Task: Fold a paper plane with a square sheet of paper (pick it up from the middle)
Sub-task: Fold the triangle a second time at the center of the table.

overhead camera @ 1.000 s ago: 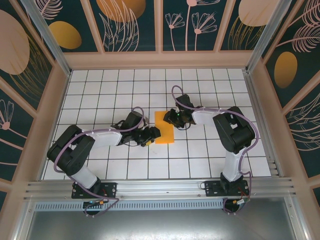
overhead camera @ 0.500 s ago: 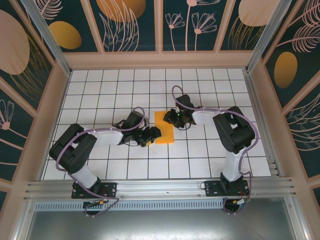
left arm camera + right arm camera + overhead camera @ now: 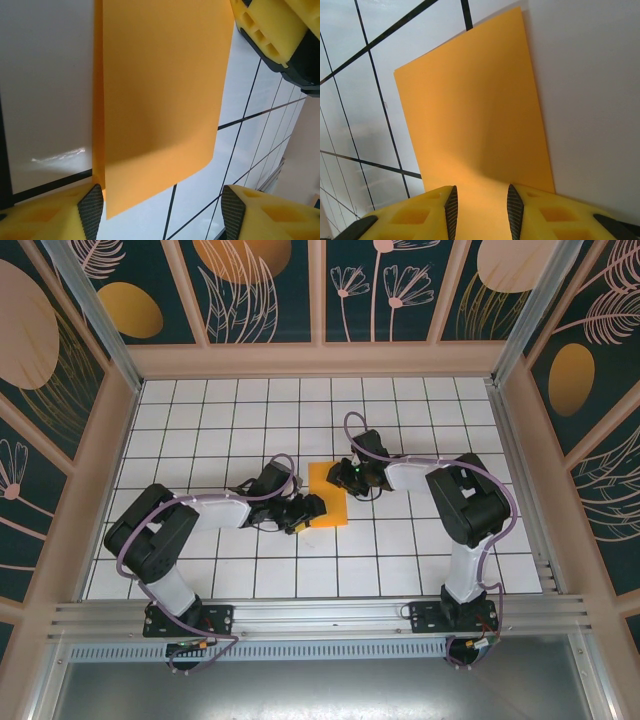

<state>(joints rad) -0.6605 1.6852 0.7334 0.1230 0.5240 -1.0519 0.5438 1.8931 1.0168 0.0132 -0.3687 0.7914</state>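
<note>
Square sheet of paper [image 3: 328, 494]: lies flat on the white gridded surface [image 3: 200, 420], about mid-surface between the two arms. It reads as a rectangle with its long side running near to far.
Layers: the left wrist view shows a second orange strip peeking out along one long edge, so the sheet looks doubled over once. I cannot tell from that close, slanted view which long edge is the crease.
Left arm: the left fingers [image 3: 91, 210] sit at the near-left corner of the sheet, spread wide and released. The sheet's short edge lies between the pads, and nothing is pinched.
Right arm: the right fingers [image 3: 451, 210] sit on the far-right part of the sheet, parted by a narrow gap. The paper runs flat under that gap, so they are not clenched on it. They may be pressing it onto the surface, but contact is hard to judge.
Done: the first half fold appears to be made.
Left to do: there are no slanted corner folds, pointed nose or wings. By my judgement the paper plane is not formed and most of the folding lies ahead.
Risk: thin paper held only lightly could slide on the smooth surface and skew the next crease.
</note>
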